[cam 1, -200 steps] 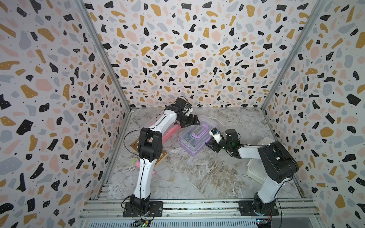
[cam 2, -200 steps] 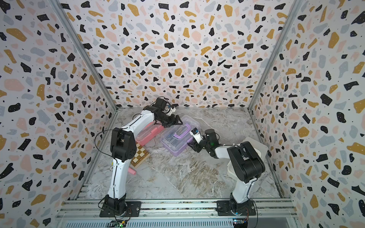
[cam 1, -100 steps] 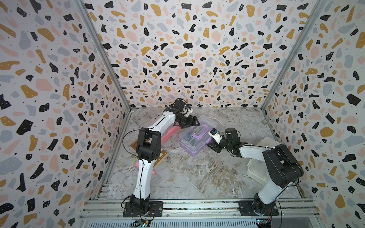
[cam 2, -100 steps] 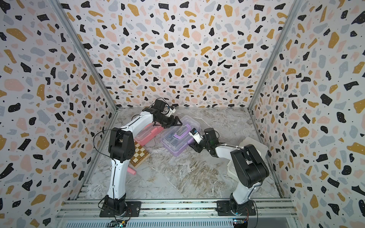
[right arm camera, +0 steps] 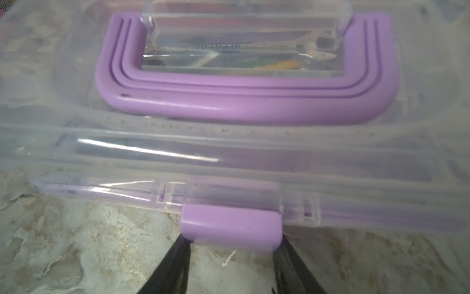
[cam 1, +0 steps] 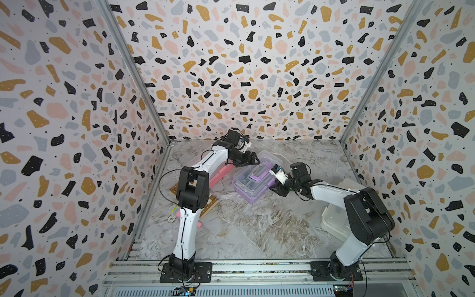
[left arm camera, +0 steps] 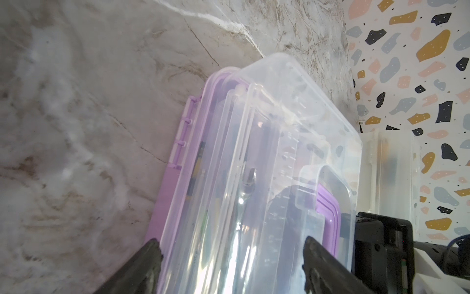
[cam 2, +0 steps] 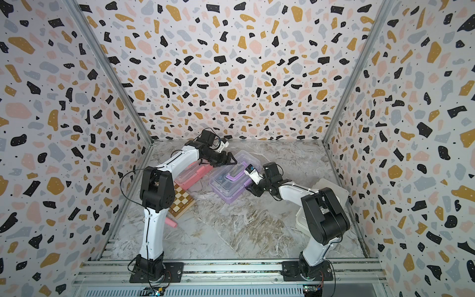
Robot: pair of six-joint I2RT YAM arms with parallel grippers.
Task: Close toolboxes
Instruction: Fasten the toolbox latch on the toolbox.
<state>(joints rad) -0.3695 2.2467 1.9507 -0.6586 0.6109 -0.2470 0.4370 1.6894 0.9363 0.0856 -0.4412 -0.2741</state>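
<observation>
The purple toolbox [cam 1: 250, 185] [cam 2: 228, 185] lies mid-table with its clear lid [left arm camera: 279, 142] down over the base. My left gripper [cam 1: 253, 160] [left arm camera: 231, 244] is open at the box's far end, its fingers spread across the lid. My right gripper [cam 1: 273, 186] [right arm camera: 232, 244] is at the near side, its fingers against both ends of the purple latch [right arm camera: 231, 226], below the purple handle [right arm camera: 244, 101]. The pink toolbox [cam 2: 195, 174] lies under my left arm. The white toolbox [cam 1: 336, 218] [left arm camera: 389, 173] sits by the right wall, partly hidden by my right arm.
A wooden chequered chessboard box [cam 2: 182, 203] lies near the left wall beside my left arm's elbow. A pink stick [cam 2: 171, 222] and a round white chip [cam 1: 171, 218] lie in front of it. The back wall is close behind the left gripper.
My right arm's elbow has swung out to the right while its gripper stayed at the purple latch. The left gripper has barely shifted over the lid.
</observation>
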